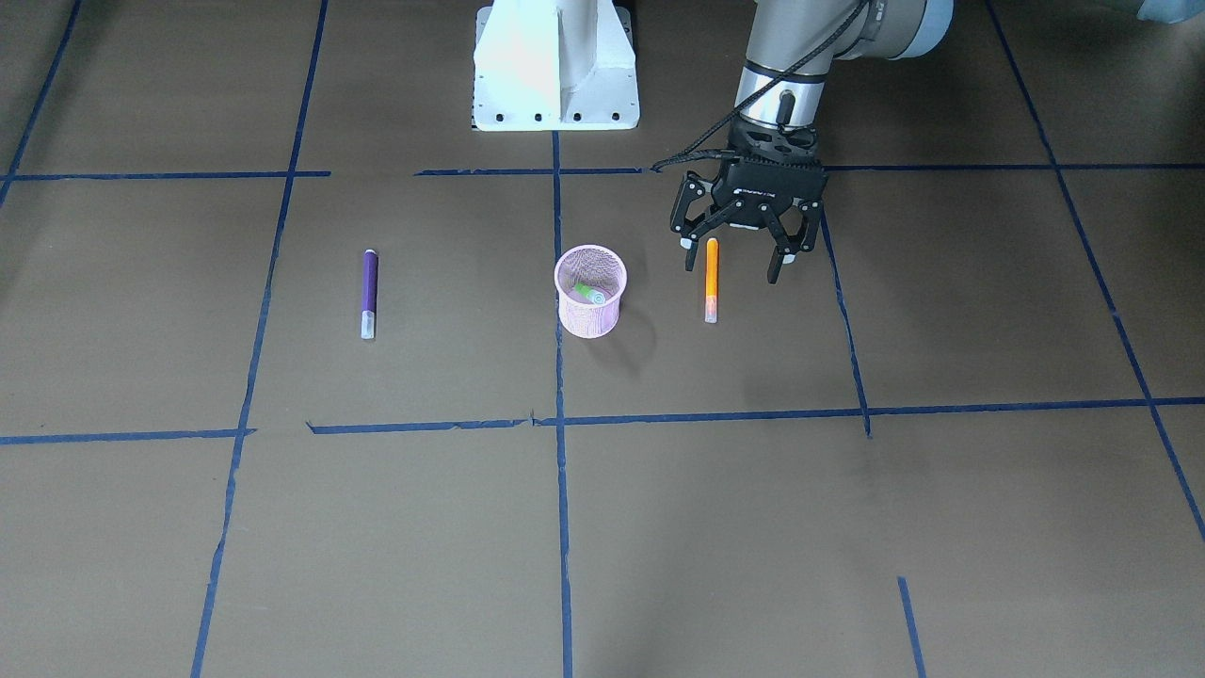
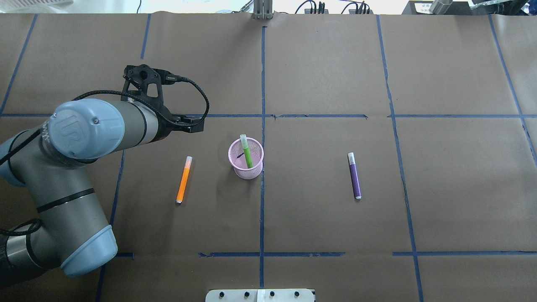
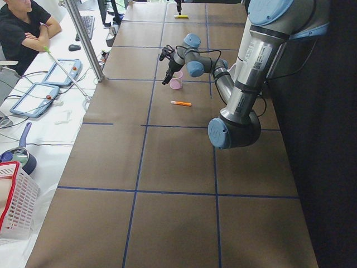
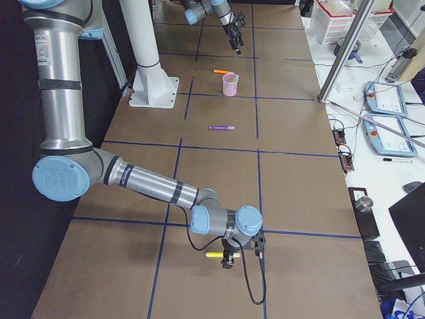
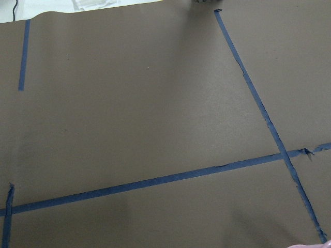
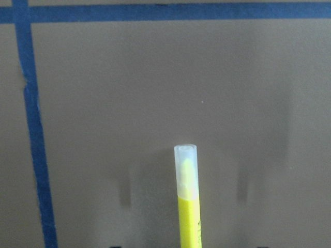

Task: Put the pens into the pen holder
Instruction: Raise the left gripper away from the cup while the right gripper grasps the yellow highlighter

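The pink mesh pen holder stands mid-table with a green pen leaning inside it. An orange pen lies beside the cup. My left gripper hangs open well above the end of that pen nearer the robot, with nothing in it. A purple pen lies on the cup's other side. Far off toward the table's right end, my right gripper sits low at a yellow pen. Its fingers are mostly open, but I cannot tell whether they are moving.
Blue tape lines cross the brown paper table. The white robot base stands behind the cup. Off the table's edge are a white basket, a metal pole, tablets and a seated person.
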